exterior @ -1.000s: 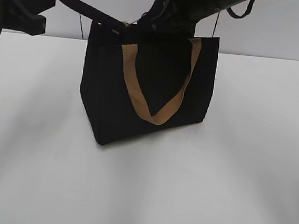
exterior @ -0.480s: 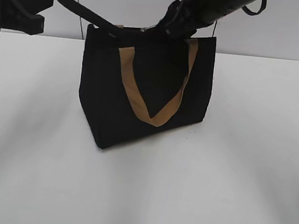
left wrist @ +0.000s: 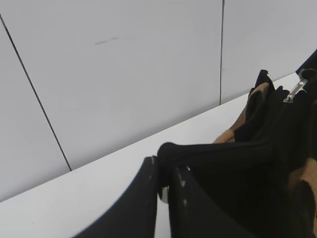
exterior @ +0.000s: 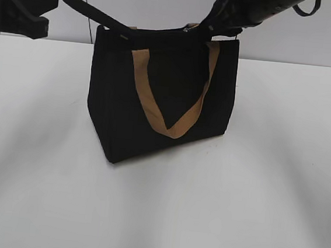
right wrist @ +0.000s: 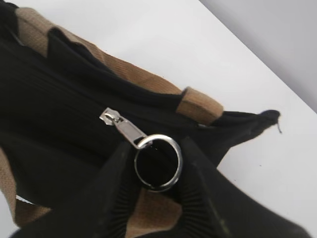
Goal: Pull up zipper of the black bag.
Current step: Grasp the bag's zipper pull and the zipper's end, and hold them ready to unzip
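Note:
The black bag [exterior: 162,94] stands upright on the white table, one tan handle [exterior: 168,121] hanging down its front. My left gripper [exterior: 122,35] is shut on a black strip that stretches out from the bag's top left corner [left wrist: 171,151]. My right gripper [exterior: 212,30] is at the bag's top right, shut on the silvery ring [right wrist: 158,162] of the zipper pull [right wrist: 121,125]. The zipper line [right wrist: 59,111] runs along the bag's top. The pull also shows far right in the left wrist view [left wrist: 295,90].
The white table [exterior: 156,217] stretches around the bag. A pale panelled wall [left wrist: 124,64] with dark seams stands behind it. The second tan handle [right wrist: 148,82] lies along the bag's top edge.
My right gripper has moved to the right along the bag's top, from about the middle to the right end, with the pull. My left gripper has stayed on the black strip.

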`<state>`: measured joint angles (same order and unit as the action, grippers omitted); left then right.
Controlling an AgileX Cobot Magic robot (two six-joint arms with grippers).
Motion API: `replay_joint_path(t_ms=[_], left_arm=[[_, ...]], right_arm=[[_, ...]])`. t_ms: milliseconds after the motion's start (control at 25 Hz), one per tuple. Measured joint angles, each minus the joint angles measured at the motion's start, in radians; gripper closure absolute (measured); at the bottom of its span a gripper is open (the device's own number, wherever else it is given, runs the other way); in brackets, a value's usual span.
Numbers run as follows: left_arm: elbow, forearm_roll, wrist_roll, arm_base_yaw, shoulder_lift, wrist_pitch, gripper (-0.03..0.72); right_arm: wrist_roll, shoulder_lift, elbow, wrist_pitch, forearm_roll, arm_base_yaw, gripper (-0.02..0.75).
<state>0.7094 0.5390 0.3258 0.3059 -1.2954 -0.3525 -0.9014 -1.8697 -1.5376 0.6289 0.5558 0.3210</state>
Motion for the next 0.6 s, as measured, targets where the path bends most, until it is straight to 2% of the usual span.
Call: replay_joint_path(t_ms=[600], left_arm=[[0.000, 0.000, 0.000, 0.000, 0.000, 0.000, 0.668]], right_arm=[[0.037, 0.000, 0.000, 0.017, -0.005, -0.074, 0.519]])
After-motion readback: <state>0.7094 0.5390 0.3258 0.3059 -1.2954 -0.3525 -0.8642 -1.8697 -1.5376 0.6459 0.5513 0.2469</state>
